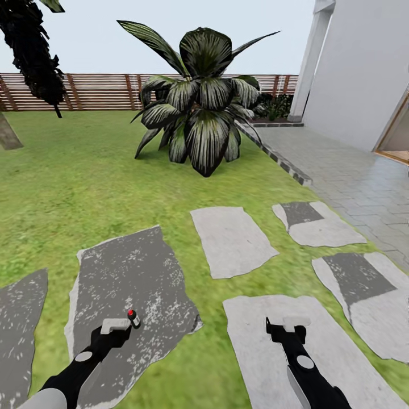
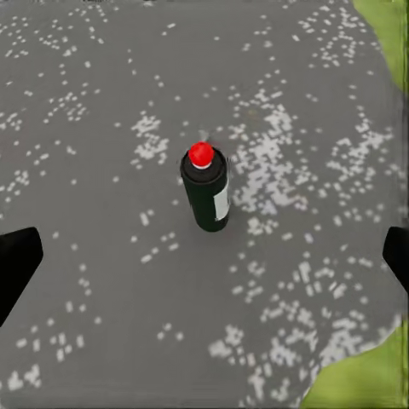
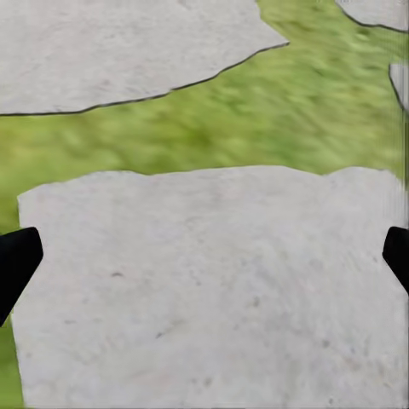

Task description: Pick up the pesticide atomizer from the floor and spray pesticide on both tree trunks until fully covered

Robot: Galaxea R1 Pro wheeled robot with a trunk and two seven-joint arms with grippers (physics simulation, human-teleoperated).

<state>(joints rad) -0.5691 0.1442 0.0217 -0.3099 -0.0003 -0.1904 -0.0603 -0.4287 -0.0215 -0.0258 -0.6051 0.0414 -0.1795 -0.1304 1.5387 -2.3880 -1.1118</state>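
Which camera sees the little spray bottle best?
The left wrist view: the pesticide atomizer stands upright mid-picture on a dark speckled stepping stone, red top and pale label clear. In the head view it is tiny, beside the left gripper.

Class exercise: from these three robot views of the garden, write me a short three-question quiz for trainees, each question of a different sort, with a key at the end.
1. True or false: the pesticide atomizer lies tipped over on the grass.
2. Which gripper has the atomizer between its open fingers? A) left gripper B) right gripper
3. Fill in: the atomizer's cap is coloured ____.

Key
1. False: it stands upright on a dark speckled stepping stone.
2. A
3. red
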